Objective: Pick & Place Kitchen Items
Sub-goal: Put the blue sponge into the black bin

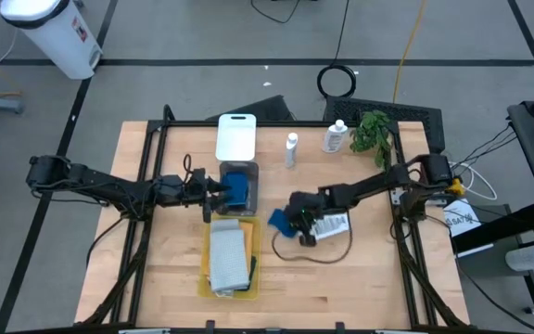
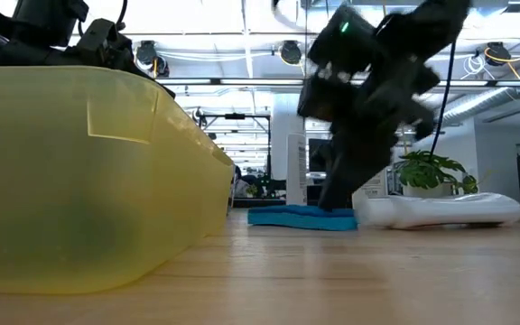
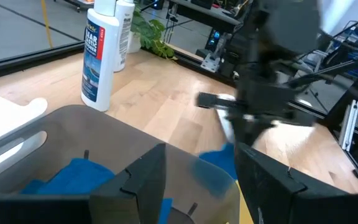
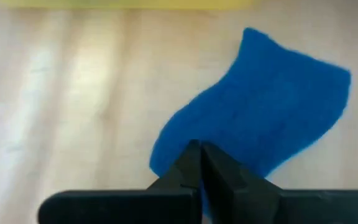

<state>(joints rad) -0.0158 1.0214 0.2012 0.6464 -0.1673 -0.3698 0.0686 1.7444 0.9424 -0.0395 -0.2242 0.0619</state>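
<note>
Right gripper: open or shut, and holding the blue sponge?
Shut. The right gripper has its fingers pressed together at the edge of the blue sponge, which lies flat on the table; a grip cannot be told.

Matt fuzzy blue sponge [image 4: 260, 106] on smooth pale wooden table [image 4: 61, 112]

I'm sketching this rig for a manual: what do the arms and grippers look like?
Both arms are dark, jointed segments with black cables alongside. The left gripper and right gripper have flat, angular black fingers; a small green light glows on the right wrist.
</note>
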